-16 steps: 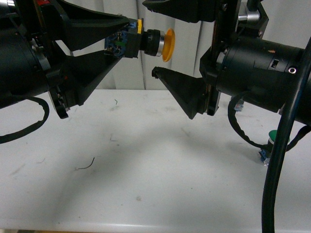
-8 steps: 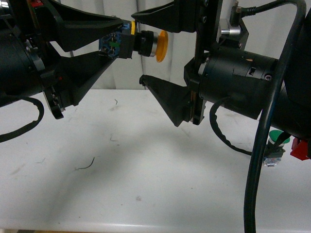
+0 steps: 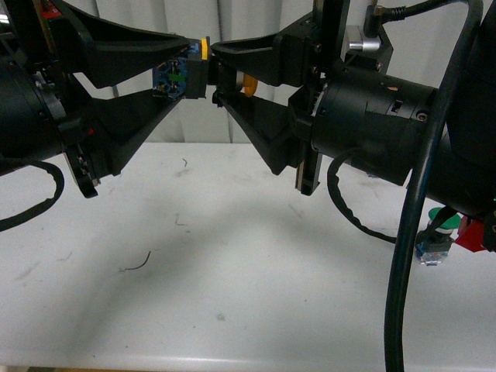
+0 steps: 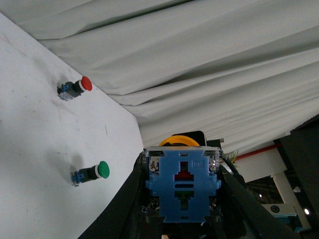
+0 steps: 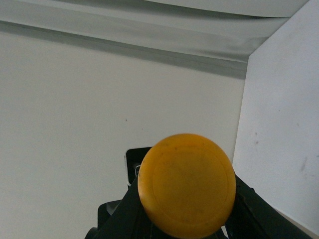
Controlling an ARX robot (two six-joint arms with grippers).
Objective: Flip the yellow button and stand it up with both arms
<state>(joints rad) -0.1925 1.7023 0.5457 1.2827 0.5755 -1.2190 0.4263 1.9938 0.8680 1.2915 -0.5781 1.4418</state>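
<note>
A: Status? Nearest first.
B: Front view: the right arm's black cable (image 3: pixel 404 256) hangs closest to the camera. Behind it both grippers meet in mid-air, well above the bench (image 3: pixel 232 271).
A: Where's the yellow button (image 3: pixel 188 76)?
B: Off the bench, lying horizontal between the two grippers. The left gripper (image 3: pixel 180 71) is clamped on its blue block end. Left wrist view shows the button (image 4: pixel 182 184) block-first, squeezed between both jaws, with the yellow cap edge peeking past it.
A: Right gripper (image 3: pixel 218 73)?
B: Its jaws sit above and below the collar and cap end, with a narrow gap. Right wrist view has the button (image 5: pixel 187 185) cap face-on, filling the space between the jaws. Can't tell if they press on it or just flank it.
A: Anything readable? Brand, part number?
B: Any print on the blue block is too small to read.
A: Further out?
B: Green button (image 4: pixel 94 172) and red button (image 4: pixel 76 88) stand upright on the bench, well apart from each other. The green one also shows in the front view (image 3: pixel 443 219), low beside the cable. Pale curtain (image 4: pixel 199 59) at the back.
</note>
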